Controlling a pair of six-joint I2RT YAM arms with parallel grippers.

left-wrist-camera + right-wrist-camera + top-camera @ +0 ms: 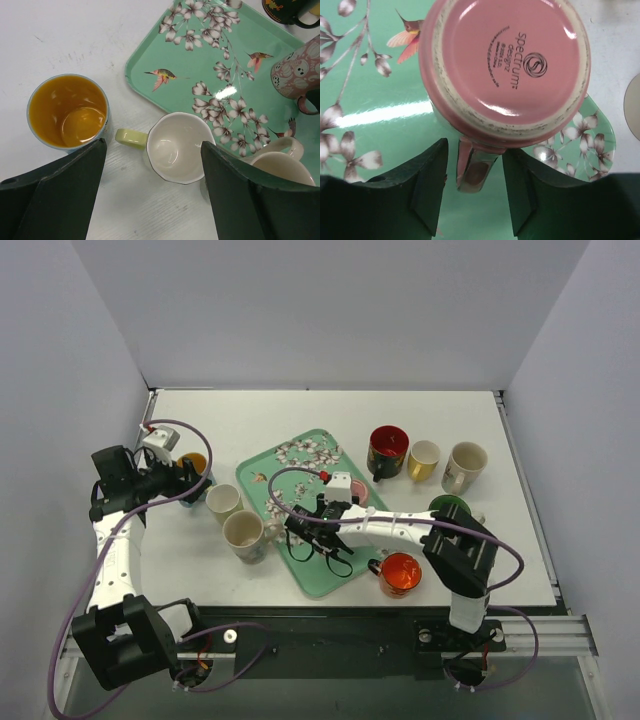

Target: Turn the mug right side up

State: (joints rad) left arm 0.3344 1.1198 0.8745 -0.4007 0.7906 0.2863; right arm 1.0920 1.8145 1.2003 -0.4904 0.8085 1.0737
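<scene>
The pink mug (510,65) stands base-up on the green tray (380,115); my right tool (476,152) sits astride its handle (470,172), not yet clenched, slim gaps either side, as I judge that loop gives leverage for flipping. My left tool (152,147) hangs released, empty, above the bench (75,40).

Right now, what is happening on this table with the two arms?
The right end effector straddles the handle of the upside-down pink ceramic mug on the mint-green flowered tray, with gaps on both sides, so it is not gripped yet. The left end effector hangs open above a white mug with a yellow-green handle, beside an orange-lined mug.
</scene>
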